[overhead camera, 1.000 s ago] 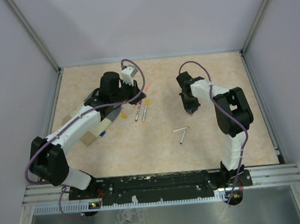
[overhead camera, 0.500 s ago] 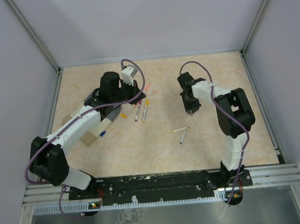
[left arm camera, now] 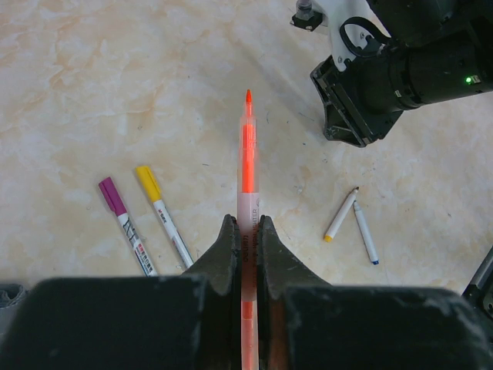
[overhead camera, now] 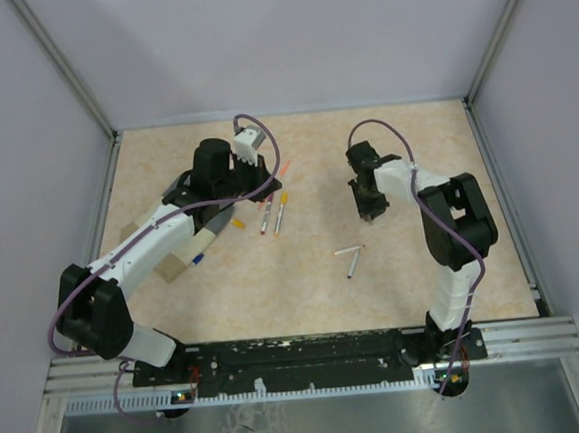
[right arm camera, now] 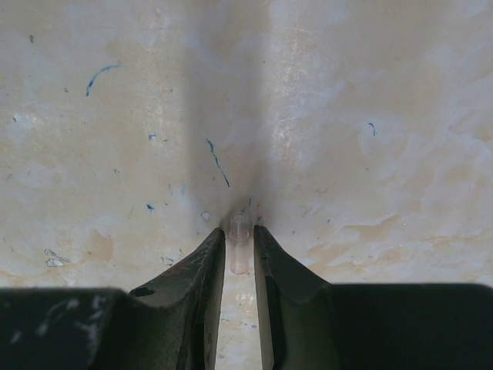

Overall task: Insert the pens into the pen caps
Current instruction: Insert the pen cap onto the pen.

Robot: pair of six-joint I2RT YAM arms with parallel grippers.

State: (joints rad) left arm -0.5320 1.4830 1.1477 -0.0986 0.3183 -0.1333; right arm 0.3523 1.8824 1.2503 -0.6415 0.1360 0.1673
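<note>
My left gripper (left arm camera: 246,223) is shut on an orange pen (left arm camera: 247,154), whose bare tip points ahead over the table; this left gripper (overhead camera: 272,181) sits at the back left. My right gripper (right arm camera: 239,235) points down at the table and is open. A small pale clear pen cap (right arm camera: 239,245) lies between its fingertips with a slim gap on each side. From above, the right gripper (overhead camera: 371,208) is at the back right. Two uncapped pens lie between the arms, one yellow-tipped (left arm camera: 340,216) and one blue-tipped (left arm camera: 366,233).
A magenta-capped pen (left arm camera: 123,220) and a yellow-capped pen (left arm camera: 163,216) lie side by side in front of the orange pen. An orange cap (overhead camera: 238,223) and a beige box (overhead camera: 169,270) sit partly under the left arm. Metal frame posts and grey walls enclose the table.
My right gripper's jaws have parted a little around the cap and that arm has shifted slightly right. The left arm and its orange pen have not moved.
</note>
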